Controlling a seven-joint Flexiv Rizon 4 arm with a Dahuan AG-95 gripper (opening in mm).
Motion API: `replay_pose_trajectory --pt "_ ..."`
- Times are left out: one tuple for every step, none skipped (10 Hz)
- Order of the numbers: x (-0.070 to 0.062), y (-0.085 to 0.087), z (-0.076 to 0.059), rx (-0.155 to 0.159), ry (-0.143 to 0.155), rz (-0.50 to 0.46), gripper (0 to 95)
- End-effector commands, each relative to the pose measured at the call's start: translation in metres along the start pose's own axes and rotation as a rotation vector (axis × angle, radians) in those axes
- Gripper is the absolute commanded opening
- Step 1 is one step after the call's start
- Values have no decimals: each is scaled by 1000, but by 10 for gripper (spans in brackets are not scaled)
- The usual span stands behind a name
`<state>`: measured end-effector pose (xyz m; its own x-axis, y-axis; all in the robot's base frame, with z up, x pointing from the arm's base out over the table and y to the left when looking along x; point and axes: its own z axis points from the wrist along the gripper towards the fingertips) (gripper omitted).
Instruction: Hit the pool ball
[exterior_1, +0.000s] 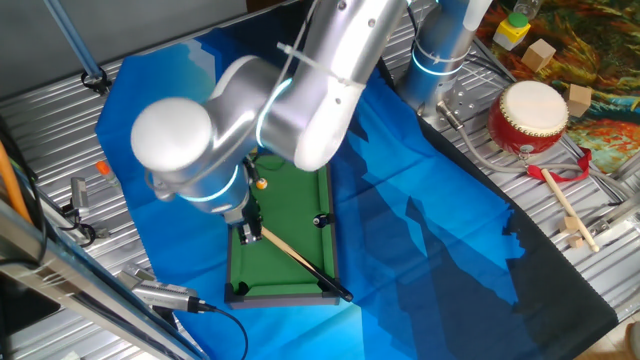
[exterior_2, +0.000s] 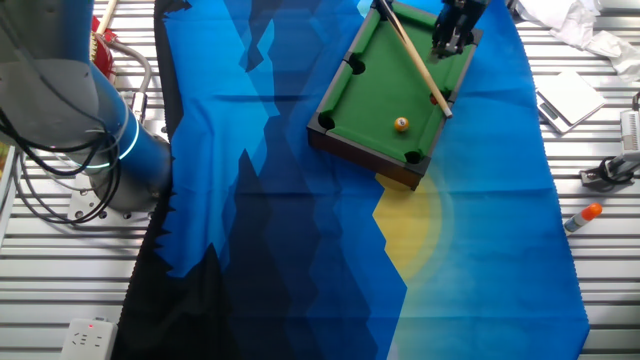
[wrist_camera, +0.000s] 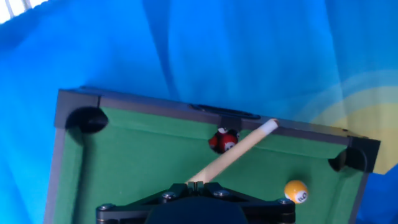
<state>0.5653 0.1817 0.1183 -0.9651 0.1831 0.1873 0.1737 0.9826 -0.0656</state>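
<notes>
A small green toy pool table (exterior_1: 290, 262) (exterior_2: 375, 95) (wrist_camera: 143, 158) rests on a blue cloth. The pool ball (wrist_camera: 296, 191) (exterior_2: 401, 124) (exterior_1: 261, 184) is orange and glossy with a pale spot, and lies on the felt near a corner pocket. My gripper (wrist_camera: 196, 185) (exterior_1: 248, 232) (exterior_2: 450, 40) is shut on a wooden cue stick (wrist_camera: 233, 151) (exterior_1: 300, 262) (exterior_2: 415, 58). The cue's pale tip reaches the far rail beside a tiny red ball (wrist_camera: 224, 140). In the hand view the pool ball lies right of the cue, apart from it.
The blue cloth (exterior_2: 260, 150) covers a slatted metal table. A red drum (exterior_1: 528, 118), wooden blocks (exterior_1: 541, 55) and a drumstick (exterior_1: 565, 205) lie at one side. An orange marker (exterior_2: 585, 214) and the arm's base (exterior_2: 110, 150) flank the cloth.
</notes>
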Motion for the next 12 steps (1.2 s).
replay_pose_trajectory --pt "-3 2 0 1 43 -102 0" --pt "-3 2 0 5 39 -140 0" --pt "-3 2 0 17 33 -158 0" --pt "-3 2 0 7 21 -167 0" --pt "-3 2 0 8 17 -173 0" --pt "-3 2 0 6 12 -181 0" --pt "-3 2 0 3 2 -192 0" --pt "-3 2 0 0 -11 -203 0" --pt "-3 2 0 -12 -22 -204 0" --pt "-3 2 0 -17 -33 -184 0" --pt "-3 2 0 -18 -44 -159 0" --pt "-3 2 0 -19 -48 -127 0"
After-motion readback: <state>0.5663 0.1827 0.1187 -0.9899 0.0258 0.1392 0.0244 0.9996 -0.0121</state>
